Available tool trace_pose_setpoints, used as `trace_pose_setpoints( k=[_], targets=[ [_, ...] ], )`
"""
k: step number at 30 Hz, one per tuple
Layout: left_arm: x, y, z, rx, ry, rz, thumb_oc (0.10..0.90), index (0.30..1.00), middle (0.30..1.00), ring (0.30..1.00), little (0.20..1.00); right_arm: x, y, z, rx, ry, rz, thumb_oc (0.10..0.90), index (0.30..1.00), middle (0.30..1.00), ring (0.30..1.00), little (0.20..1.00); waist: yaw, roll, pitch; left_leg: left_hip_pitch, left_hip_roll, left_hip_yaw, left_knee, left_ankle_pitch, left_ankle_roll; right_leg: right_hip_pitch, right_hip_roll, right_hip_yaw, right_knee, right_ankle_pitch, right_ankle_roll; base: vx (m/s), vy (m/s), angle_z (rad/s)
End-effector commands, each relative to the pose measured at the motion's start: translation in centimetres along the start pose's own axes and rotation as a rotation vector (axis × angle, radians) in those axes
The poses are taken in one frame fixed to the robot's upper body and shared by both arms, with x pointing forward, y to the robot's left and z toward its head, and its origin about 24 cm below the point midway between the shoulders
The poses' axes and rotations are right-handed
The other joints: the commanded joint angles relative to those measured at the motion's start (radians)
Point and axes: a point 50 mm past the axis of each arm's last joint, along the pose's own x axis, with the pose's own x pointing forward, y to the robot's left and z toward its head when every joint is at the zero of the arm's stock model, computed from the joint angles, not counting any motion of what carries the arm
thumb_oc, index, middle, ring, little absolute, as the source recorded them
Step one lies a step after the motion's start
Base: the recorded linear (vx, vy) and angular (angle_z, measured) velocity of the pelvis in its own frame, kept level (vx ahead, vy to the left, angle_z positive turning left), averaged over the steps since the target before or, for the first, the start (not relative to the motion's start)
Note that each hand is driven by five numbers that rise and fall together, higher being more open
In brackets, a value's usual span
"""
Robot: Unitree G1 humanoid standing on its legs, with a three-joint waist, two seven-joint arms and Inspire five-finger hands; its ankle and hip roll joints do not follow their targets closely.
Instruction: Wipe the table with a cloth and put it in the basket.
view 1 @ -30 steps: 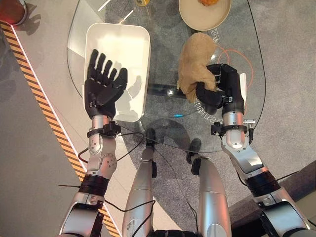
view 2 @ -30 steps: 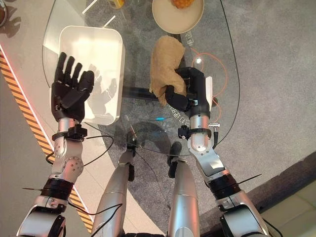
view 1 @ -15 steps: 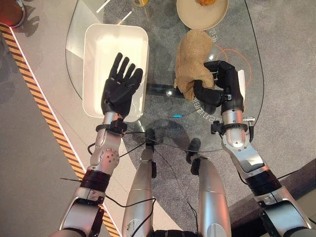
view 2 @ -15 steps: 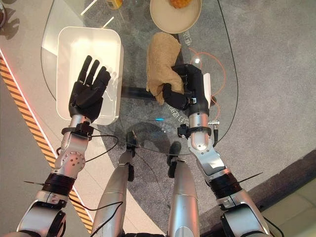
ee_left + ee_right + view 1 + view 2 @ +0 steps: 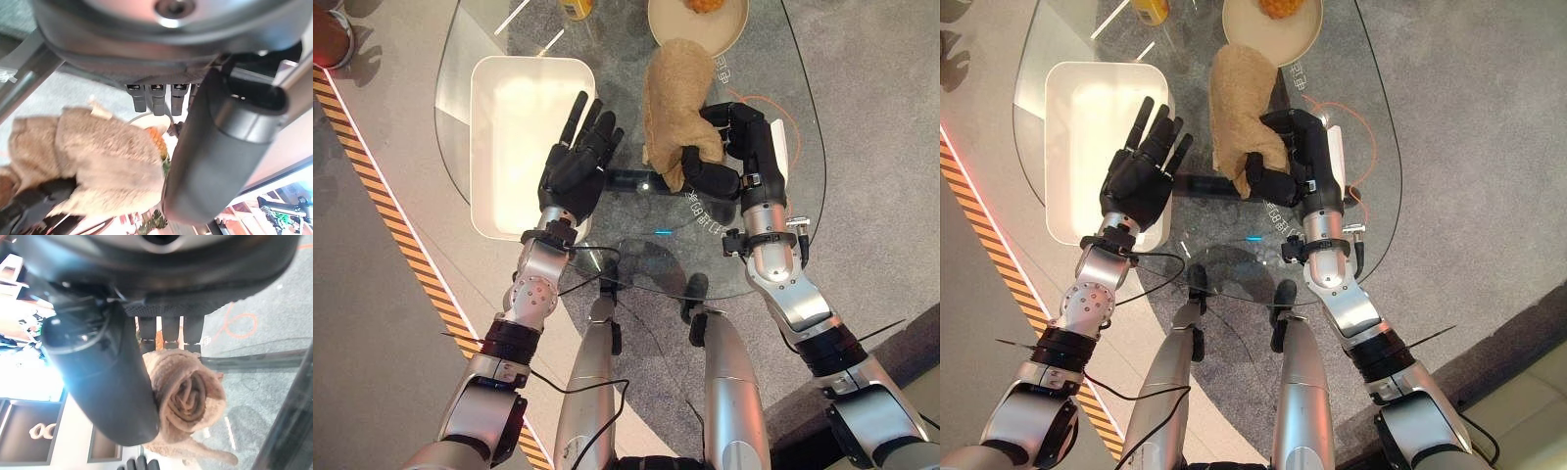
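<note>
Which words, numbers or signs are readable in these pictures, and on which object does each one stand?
No text can be read with confidence.
White lettering on the glass table, near the right hand that grips the tan cloth: too small to read.
White characters by the plate: too small to read.
Label of the yellow container: cut off by the edge, unreadable.
White basket and left hand: no print seen.

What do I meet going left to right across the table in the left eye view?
Basket → left robot hand → cloth → right robot hand, shut on the cloth.
</note>
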Motion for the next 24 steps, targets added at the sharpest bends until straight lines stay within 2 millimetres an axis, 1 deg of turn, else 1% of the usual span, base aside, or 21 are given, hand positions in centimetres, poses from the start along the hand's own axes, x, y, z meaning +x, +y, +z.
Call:
trace_pose_setpoints(
  k=[1, 4, 8, 11, 20, 24],
  targets=[
    [2.1, -5.4, 1.4, -0.073, -0.065, -0.266, 0.800, 0.900, 0.900, 0.900, 0.900, 1.5, 0.3, 10.2, 0.155, -0.469, 0.031, 0.100, 0.300, 0.300, 0.300, 0.200, -0.021, -0.024, -0.026, 0.032, -0.042, 0.081, 0.070, -0.132, 0.048, 0.064, 0.038, 0.024, -0.197, 0.111, 0.065, 0.00, 0.000, 0.00],
    [2.2, -6.0, 0.9, -0.154, -0.040, -0.300, 0.800, 0.900, 0.900, 0.900, 0.900, 1.5, 0.8, 10.4, 0.158, -0.474, 0.049, 0.100, 0.300, 0.300, 0.300, 0.200, -0.024, -0.025, -0.026, 0.029, -0.043, 0.082, 0.070, -0.133, 0.048, 0.062, 0.039, 0.026, -0.199, 0.113, 0.065, 0.00, 0.000, 0.00],
    [2.3, -6.5, 0.5, -0.195, -0.025, -0.330, 0.800, 0.900, 0.900, 0.900, 0.900, 1.6, 1.0, 10.5, 0.158, -0.474, 0.057, 0.100, 0.300, 0.300, 0.300, 0.200, -0.025, -0.026, -0.026, 0.029, -0.043, 0.082, 0.068, -0.133, 0.049, 0.062, 0.040, 0.028, -0.203, 0.113, 0.064, 0.00, 0.000, 0.00],
    [2.3, -7.3, -0.1, -0.241, 0.001, -0.377, 0.800, 0.900, 0.900, 0.900, 0.900, 1.6, 1.3, 10.6, 0.159, -0.471, 0.065, 0.100, 0.300, 0.300, 0.300, 0.200, -0.027, -0.028, -0.026, 0.030, -0.045, 0.083, 0.065, -0.134, 0.050, 0.062, 0.042, 0.029, -0.206, 0.114, 0.064, 0.00, -0.002, -0.03],
    [2.3, -8.5, -0.7, -0.230, 0.034, -0.452, 0.800, 0.900, 0.900, 0.900, 0.900, 1.6, 1.7, 10.7, 0.156, -0.460, 0.078, 0.100, 0.300, 0.300, 0.300, 0.200, -0.027, -0.030, -0.026, 0.032, -0.047, 0.083, 0.062, -0.135, 0.052, 0.064, 0.042, 0.029, -0.211, 0.117, 0.064, 0.00, 0.000, 0.00],
    [2.2, -8.8, -0.6, -0.222, 0.030, -0.489, 0.800, 0.900, 0.900, 0.900, 0.900, 1.7, 1.8, 10.5, 0.148, -0.447, 0.081, 0.100, 0.300, 0.300, 0.300, 0.200, -0.026, -0.029, -0.026, 0.033, -0.048, 0.083, 0.059, -0.135, 0.053, 0.061, 0.042, 0.028, -0.211, 0.118, 0.064, 0.00, 0.000, 0.00]
  ],
)
